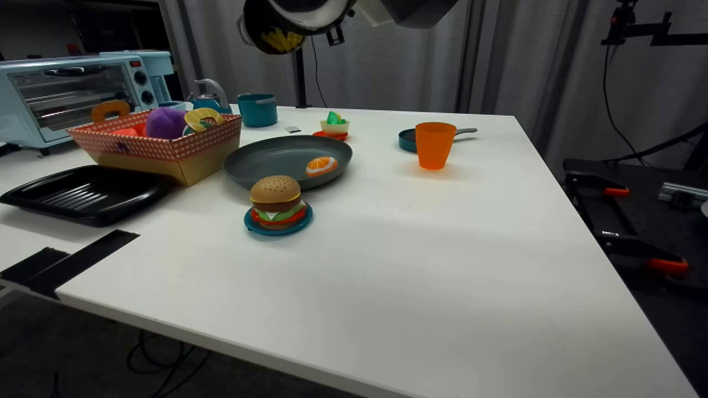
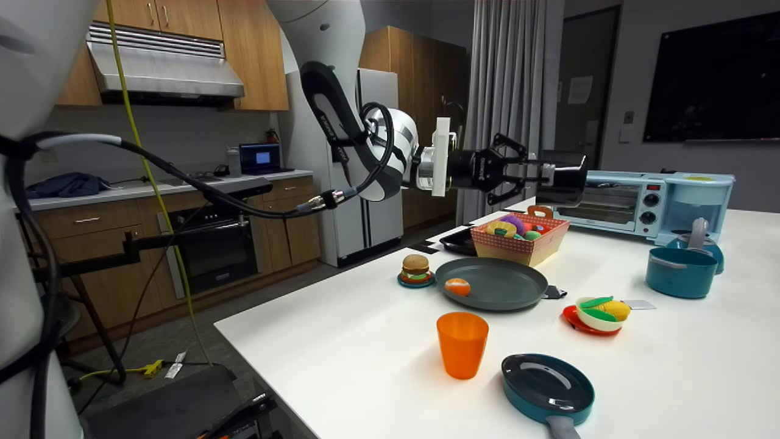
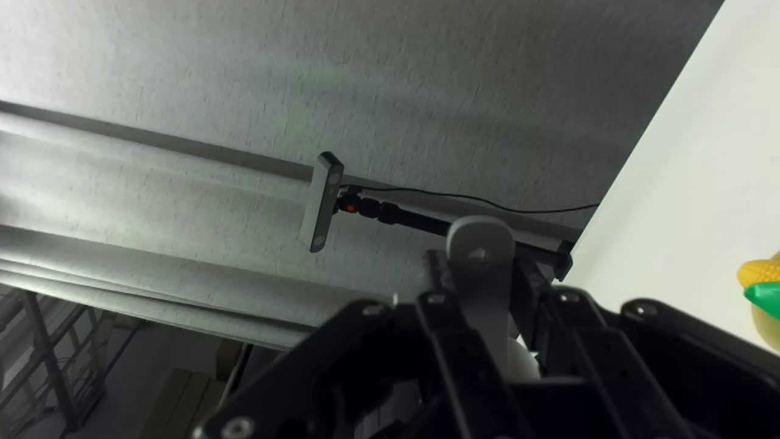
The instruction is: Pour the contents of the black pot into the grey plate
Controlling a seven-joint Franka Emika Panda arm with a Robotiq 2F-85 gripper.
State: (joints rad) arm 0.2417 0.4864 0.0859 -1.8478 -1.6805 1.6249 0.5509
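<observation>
Hanging black pot (image 1: 264, 23): aloft, tilted, yellow strips (image 1: 284, 41) inside; at 12 o'clock from the grey plate (image 1: 264, 156) in an exterior view.
Grey plate: on the table (image 1: 387, 265), orange slice (image 1: 321, 166) at 3 o'clock in that view.
Red-checked basket (image 1: 213, 157): purple, yellow and red toys (image 1: 166, 122); at the plate's 9 o'clock there.
Cream bowl (image 2: 600, 322): corn (image 2: 616, 310), green leaves (image 2: 595, 301).
Pincer (image 2: 536, 171): together, clamped on the pot's grey handle (image 3: 481, 259).

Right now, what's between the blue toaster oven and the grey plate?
A checked basket sits between the toaster oven and grey plate in both exterior views.
</observation>
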